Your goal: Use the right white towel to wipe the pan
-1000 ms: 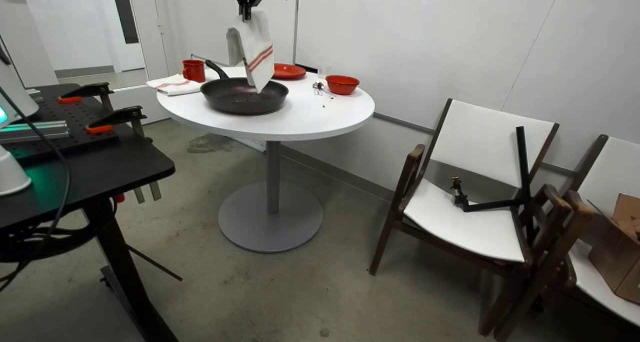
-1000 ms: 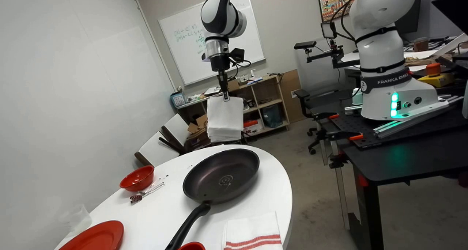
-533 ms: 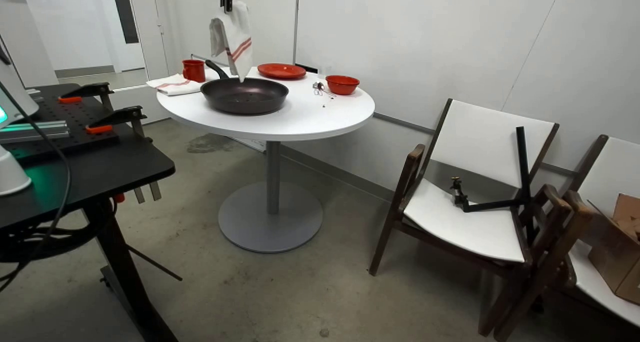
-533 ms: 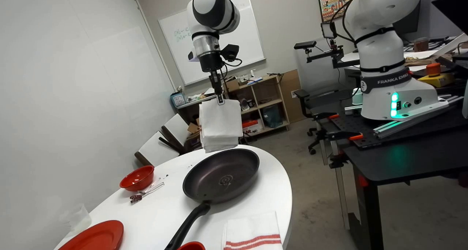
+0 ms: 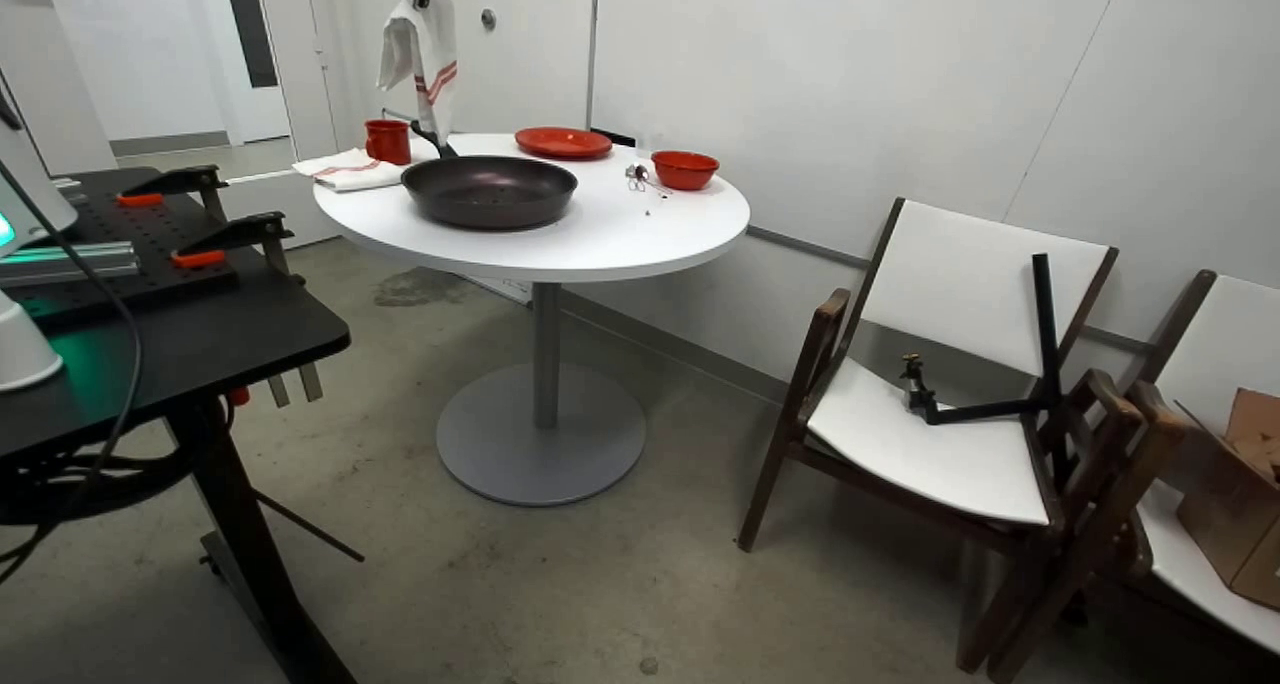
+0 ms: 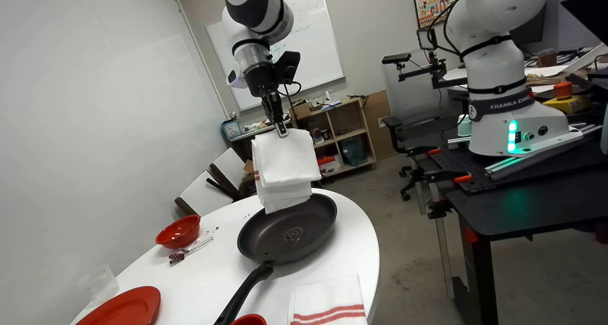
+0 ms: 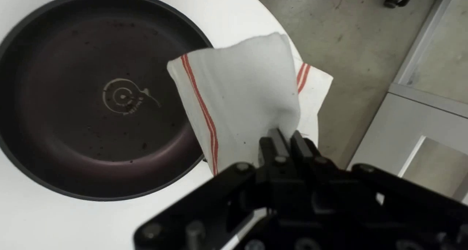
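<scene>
1. In an exterior view, the black pan [image 6: 290,234] is seen set upright on the round white surface [image 6: 197,284], with its dark handle [image 6: 243,291] stretched out from its near side. The white towel [image 6: 287,161] is gripped near its top by the end effector [image 6: 282,132] and is held up in the air, where a section of the pan's far rim is hidden by its lower edge. A folded white cloth [image 6: 327,296] with red stripes is laid near the pan's handle.

2. In an exterior view, the towel is shown suspended in line with the pan's handle, red stripes being displayed toward its lower end. The handle is partly overlapped by its lowest corner; whether contact is made cannot be told. A red mug [image 5: 388,142] is placed near the pan's handle, a red plate [image 5: 563,143] is laid behind the pan, and a red bowl [image 5: 685,171] is set well apart from it.

3. In the wrist view, the pan is seen from above, its bottom marked by a pale printed emblem [image 7: 122,96] and dark specks [image 7: 144,146]. The end effector's fingers [image 7: 279,144] are pressed close together on the towel, by which part of the pan's rim is covered. A striped white corner [image 7: 317,87] is seen past the towel; to which cloth it belongs cannot be told.
</scene>
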Robot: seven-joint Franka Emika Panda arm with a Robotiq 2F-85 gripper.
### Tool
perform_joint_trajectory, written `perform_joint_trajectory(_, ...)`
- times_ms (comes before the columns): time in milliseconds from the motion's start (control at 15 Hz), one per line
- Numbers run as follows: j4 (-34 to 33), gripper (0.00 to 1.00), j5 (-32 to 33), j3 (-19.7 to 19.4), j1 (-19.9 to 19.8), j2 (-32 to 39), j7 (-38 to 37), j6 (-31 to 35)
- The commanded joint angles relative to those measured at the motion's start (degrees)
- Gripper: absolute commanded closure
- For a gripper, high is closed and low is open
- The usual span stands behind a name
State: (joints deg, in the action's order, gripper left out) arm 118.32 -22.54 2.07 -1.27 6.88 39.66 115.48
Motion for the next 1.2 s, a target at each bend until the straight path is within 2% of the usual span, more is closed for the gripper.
perform_joint_trajectory(0, -9.1, 0.98, -4.7, -0.1, -2.2, 7.8, 6.8, -9.1)
perform_joint_trajectory(267, -17.0, 0.98, -6.0, 0.1, -5.2, 18.1, 8.6, -15.7)
perform_joint_trajectory(467, -21.8, 0.98, -5.0, 0.6, -6.9, 25.5, 7.0, -17.6)
perform_joint_trajectory(667, -24.6, 0.98, -4.2, 1.2, -7.8, 29.9, 6.2, -17.7)
perform_joint_trajectory(933, -24.6, 0.98, -2.9, 0.9, -7.2, 31.4, 4.4, -11.2)
perform_joint_trajectory(1133, -22.2, 0.98, -1.0, 0.3, -6.4, 30.4, 3.1, -1.6)
